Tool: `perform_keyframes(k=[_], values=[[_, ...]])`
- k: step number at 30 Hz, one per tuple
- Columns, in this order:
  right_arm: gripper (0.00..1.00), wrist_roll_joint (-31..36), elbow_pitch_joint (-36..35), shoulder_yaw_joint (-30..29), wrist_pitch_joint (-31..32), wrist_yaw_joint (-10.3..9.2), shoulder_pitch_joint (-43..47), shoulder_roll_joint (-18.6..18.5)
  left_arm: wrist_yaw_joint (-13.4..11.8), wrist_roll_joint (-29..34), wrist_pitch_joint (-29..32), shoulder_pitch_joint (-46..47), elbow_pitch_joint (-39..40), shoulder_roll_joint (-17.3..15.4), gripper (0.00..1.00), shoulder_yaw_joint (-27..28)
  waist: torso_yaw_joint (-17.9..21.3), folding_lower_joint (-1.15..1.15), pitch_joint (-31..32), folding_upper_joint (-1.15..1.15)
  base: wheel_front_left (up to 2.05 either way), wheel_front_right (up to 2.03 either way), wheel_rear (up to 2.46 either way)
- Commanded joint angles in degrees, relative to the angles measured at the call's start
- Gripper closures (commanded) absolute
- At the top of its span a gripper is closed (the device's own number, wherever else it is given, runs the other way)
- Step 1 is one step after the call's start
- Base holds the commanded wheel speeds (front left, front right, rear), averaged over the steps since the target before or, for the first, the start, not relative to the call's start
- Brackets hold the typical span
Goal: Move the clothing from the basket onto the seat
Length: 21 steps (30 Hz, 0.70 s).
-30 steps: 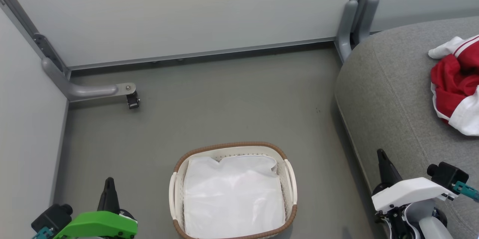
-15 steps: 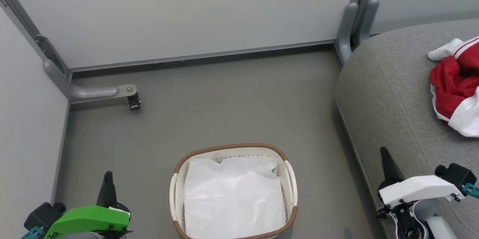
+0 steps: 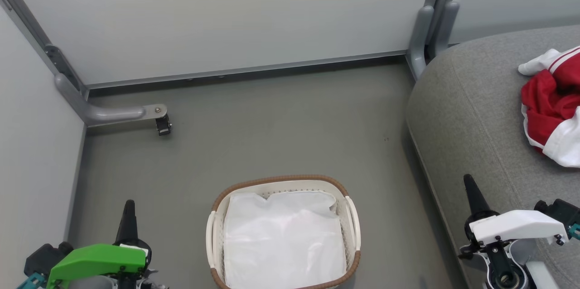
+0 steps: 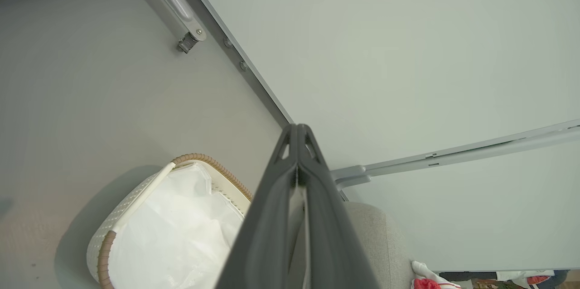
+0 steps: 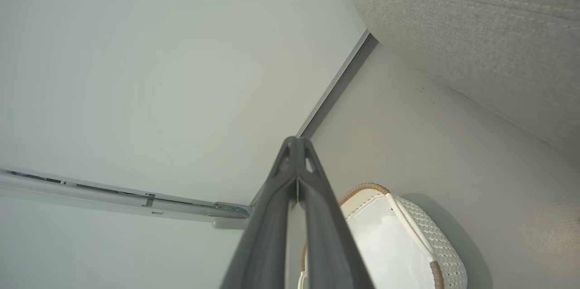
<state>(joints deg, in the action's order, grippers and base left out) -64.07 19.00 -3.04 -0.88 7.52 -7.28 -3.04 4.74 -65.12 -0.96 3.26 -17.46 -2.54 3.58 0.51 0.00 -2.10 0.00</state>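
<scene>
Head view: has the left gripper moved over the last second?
Yes. Judged against the basket, the left gripper has crept up the view and slightly left, widening its gap to the basket.

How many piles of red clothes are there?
1. The red clothes lie on the grey seat, at the picture's right edge; more may be cut off. The basket holds just its liner.

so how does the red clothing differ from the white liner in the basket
The clothing is bright red with white panels; the liner is plain white. The clothing lies bunched up on the grey seat; the liner sits spread out inside the basket on the floor. The clothing is soft cloth; the liner looks like thin, glossy plastic.
</scene>
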Motion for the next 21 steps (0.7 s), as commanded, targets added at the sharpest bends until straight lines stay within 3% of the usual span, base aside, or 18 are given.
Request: perform_keyframes(k=[1,21], values=[[1.00,-1.51,-0.83,-0.33,0.43,-0.03,0.44,-0.23,0.38,-1.57,0.44,1.54,0.62,-0.36,1.00,0.31,-0.01,0.00,0.04,0.00,0.00,0.00,0.00],[1.00,-12.15,-2.59,-1.64,3.29,-0.04,0.68,-0.10,1.48,-11.76,3.35,2.35,1.86,-0.42,1.00,1.41,-0.18,0.00,0.67,0.00,0.00,0.00,0.00]])
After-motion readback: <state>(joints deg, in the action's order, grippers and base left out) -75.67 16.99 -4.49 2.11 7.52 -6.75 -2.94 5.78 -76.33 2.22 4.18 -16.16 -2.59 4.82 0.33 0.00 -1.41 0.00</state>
